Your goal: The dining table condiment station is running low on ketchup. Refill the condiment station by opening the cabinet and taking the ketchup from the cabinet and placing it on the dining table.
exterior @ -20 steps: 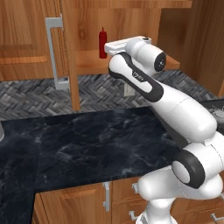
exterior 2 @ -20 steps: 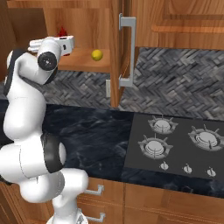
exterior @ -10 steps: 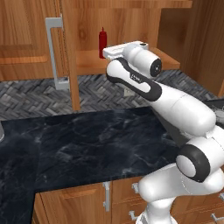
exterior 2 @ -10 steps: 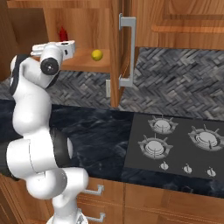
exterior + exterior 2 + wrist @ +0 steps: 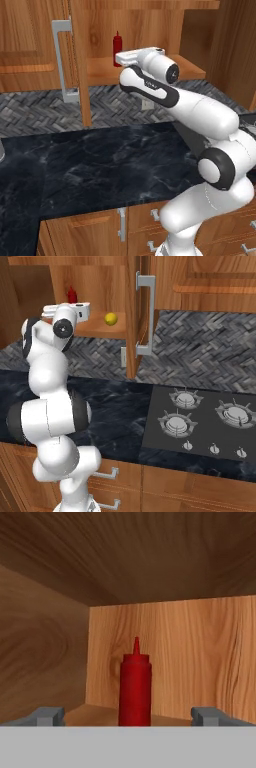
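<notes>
Small red squeeze bottle of ketchup stands upright on the shelf of the open brown wooden wall cabinet, near the back panel. Two-finger gripper level before it, dark finger tips spread wide apart, bottle centred between, not touched. Small yellow round fruit on the same shelf.

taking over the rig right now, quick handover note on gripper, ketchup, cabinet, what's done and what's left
Gripper: open, empty, lined up on the ketchup, not yet around it.
Ketchup: upright on the cabinet shelf near the back wall; a small yellow fruit sits farther along the shelf.
Done: cabinet door is open.
Left: reach in, grip the bottle, carry it to the dining table.
</notes>
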Robot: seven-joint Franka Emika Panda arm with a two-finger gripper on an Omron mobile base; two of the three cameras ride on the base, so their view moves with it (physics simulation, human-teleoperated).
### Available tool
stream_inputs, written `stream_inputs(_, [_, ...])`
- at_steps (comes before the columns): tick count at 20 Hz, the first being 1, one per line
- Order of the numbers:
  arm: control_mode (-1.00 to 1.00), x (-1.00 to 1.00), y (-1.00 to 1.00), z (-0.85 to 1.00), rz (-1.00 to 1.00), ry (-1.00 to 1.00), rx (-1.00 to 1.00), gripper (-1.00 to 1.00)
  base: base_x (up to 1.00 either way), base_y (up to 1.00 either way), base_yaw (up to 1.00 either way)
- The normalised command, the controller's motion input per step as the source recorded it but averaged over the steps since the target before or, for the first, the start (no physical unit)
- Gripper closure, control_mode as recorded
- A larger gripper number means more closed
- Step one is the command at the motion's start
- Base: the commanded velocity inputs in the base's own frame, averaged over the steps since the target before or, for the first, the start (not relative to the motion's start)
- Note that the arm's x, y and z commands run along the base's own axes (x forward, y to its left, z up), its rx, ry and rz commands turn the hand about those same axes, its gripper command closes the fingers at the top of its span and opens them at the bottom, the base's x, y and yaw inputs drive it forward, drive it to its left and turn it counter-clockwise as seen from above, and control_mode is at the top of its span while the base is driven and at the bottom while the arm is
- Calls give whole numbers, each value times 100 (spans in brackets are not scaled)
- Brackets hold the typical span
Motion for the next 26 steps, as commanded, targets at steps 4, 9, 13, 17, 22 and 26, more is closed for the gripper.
stream_inputs(4, [-100,45,2,0,0,5,1,-100,0,0,0])
stream_inputs(9, [-100,27,3,0,1,8,0,-100,0,0,0])
stream_inputs(13, [-100,28,27,0,0,6,0,-100,0,0,0])
stream_inputs(17, [-100,14,33,4,1,6,0,-100,0,0,0])
stream_inputs(22, [-100,15,8,4,1,4,0,-100,0,0,0])
stream_inputs(26, [-100,23,0,1,2,0,0,-100,0,0,0])
